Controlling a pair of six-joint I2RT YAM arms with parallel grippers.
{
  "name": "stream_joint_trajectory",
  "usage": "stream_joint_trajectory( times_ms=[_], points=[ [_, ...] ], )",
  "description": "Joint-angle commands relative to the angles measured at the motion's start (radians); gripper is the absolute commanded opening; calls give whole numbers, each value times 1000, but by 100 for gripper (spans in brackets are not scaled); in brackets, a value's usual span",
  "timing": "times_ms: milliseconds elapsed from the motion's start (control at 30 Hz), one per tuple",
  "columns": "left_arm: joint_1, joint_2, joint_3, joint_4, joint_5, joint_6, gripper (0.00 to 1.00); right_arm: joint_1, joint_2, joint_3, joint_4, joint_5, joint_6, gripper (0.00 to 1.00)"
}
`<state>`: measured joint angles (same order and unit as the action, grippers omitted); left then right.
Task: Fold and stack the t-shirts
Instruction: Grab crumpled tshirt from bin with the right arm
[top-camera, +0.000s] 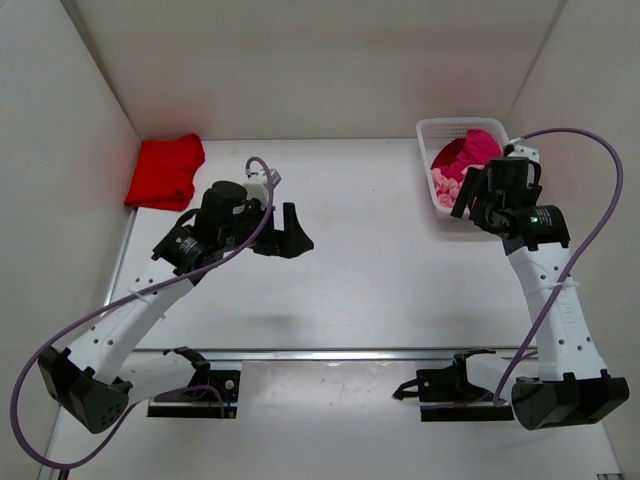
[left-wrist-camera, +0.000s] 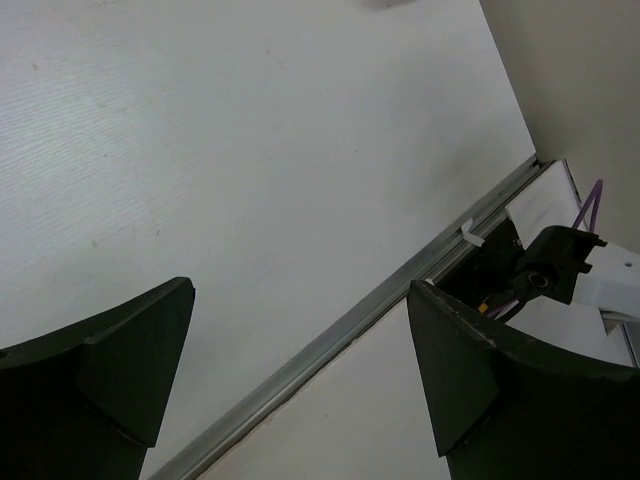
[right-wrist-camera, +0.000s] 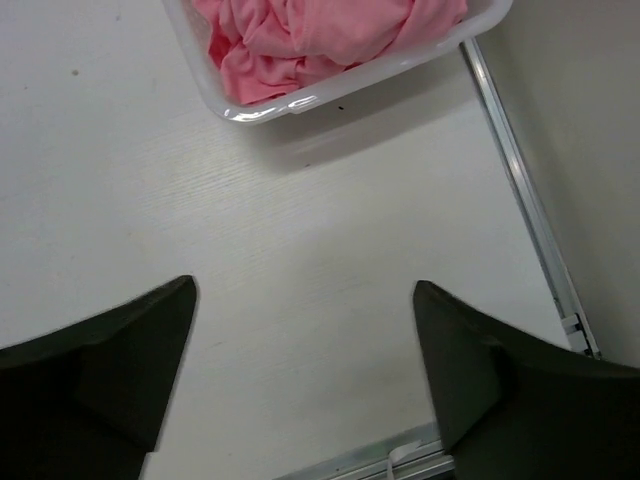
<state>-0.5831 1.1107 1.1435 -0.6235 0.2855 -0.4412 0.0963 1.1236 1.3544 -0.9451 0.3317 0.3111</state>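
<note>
A bright red t-shirt (top-camera: 165, 172) lies folded at the far left of the table. A deep magenta t-shirt (top-camera: 478, 148) and a light pink t-shirt (top-camera: 445, 183) are crumpled in the white mesh basket (top-camera: 432, 128) at the far right. The pink t-shirt (right-wrist-camera: 330, 40) and the basket rim (right-wrist-camera: 300, 100) fill the top of the right wrist view. My right gripper (top-camera: 466, 200) (right-wrist-camera: 303, 330) is open and empty, just in front of the basket's near edge. My left gripper (top-camera: 285, 238) (left-wrist-camera: 300, 330) is open and empty above bare table at centre left.
White walls close in the table on the left, back and right. A metal rail (left-wrist-camera: 330, 335) runs along the near edge, and another rail (right-wrist-camera: 520, 190) runs along the right edge. The arm bases (top-camera: 450, 385) sit at the front.
</note>
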Motion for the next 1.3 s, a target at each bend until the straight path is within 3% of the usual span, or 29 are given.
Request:
stream_joint_trajectory(
  times_ms=[0,33,100,167,267,333,367,400,467,533,567,600,700,933,1233,1267],
  points=[
    [-27,-37,-5,16,20,25,99,-36,-13,34,37,-34,8,75],
    [-32,-41,2,19,27,25,99,-59,2,40,40,-45,5,64],
    [-53,-52,-20,40,53,-2,98,-91,37,60,48,-91,9,17],
    [-73,-46,-39,50,55,-25,99,-133,80,84,40,-111,19,0],
    [-110,-57,-56,51,55,-50,99,-167,111,115,52,-126,0,5],
    [-138,-71,-62,65,49,-59,50,-199,139,136,55,-149,-6,38],
    [-138,-77,-67,62,50,-59,14,-210,139,147,68,-164,-1,46],
    [-153,-84,-74,59,50,-56,0,-246,149,146,72,-222,-4,54],
    [-172,-112,-93,51,41,-60,1,-297,169,138,95,-301,19,60],
    [-191,-146,-140,57,46,-63,16,-313,209,129,108,-324,29,62],
    [-196,-147,-166,57,53,-67,34,-300,231,130,121,-300,14,63],
    [-195,-153,-174,57,53,-71,43,-288,245,137,126,-284,7,64],
    [-195,-147,-177,61,60,-64,56,-256,327,155,143,-215,-33,63],
    [-172,-74,-111,16,29,-45,56,-309,473,179,264,-232,-20,63],
    [-130,-29,-99,25,18,-37,54,-310,743,414,244,-247,-6,60],
    [-126,-26,-99,19,15,-37,54,-308,760,440,235,-249,-4,55]
  ],
)
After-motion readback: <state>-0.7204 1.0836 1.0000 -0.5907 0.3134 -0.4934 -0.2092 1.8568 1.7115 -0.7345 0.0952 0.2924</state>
